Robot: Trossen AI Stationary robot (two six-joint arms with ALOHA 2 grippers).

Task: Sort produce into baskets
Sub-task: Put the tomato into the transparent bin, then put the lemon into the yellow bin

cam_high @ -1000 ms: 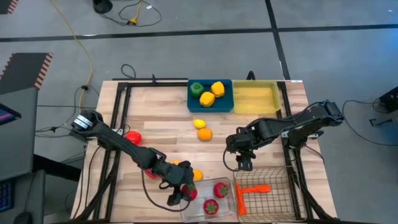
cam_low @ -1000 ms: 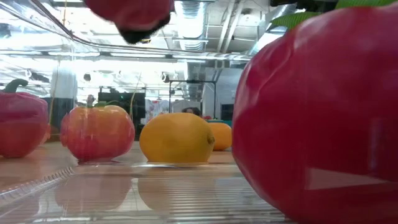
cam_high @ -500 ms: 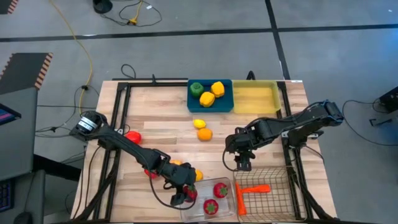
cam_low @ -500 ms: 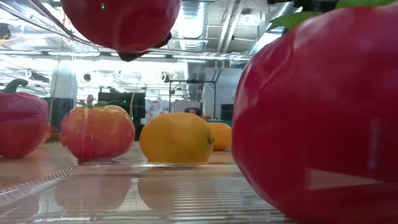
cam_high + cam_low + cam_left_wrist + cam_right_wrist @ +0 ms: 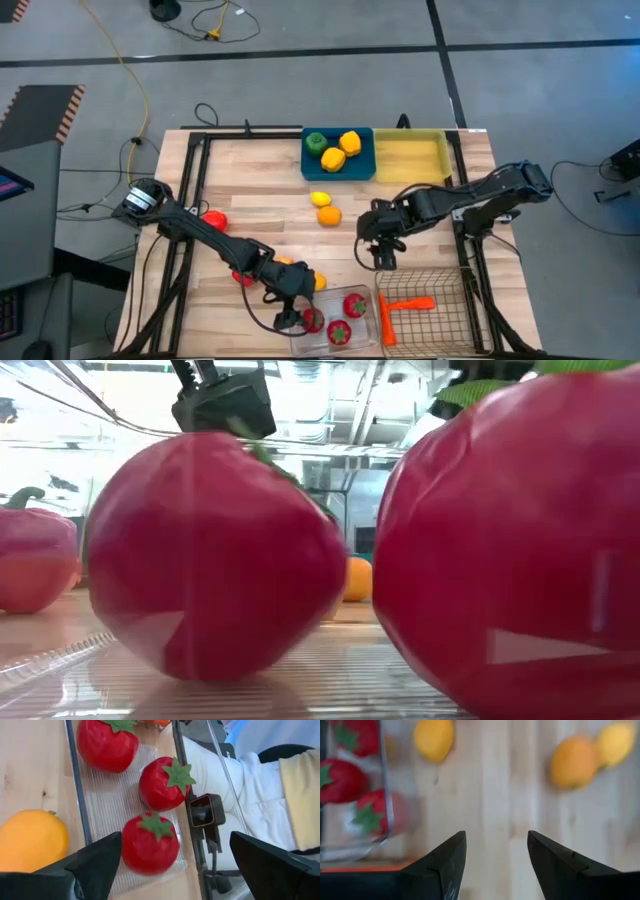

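Fingers of the left gripper (image 5: 287, 320) stand wide and hold nothing, just above the clear bin (image 5: 362, 342) at the near edge of the bench (image 5: 260, 180). Three red berries (image 5: 150, 843) lie inside the bin. An orange (image 5: 329, 215) and a lemon (image 5: 320, 198) sit mid-bench. The right gripper (image 5: 382, 258) hangs over bare wood with its fingers (image 5: 440, 860) apart and empty, beside the wire basket (image 5: 445, 310).

Wooden table (image 5: 250, 180), yellow cable (image 5: 125, 65) on grey floor (image 5: 320, 90)
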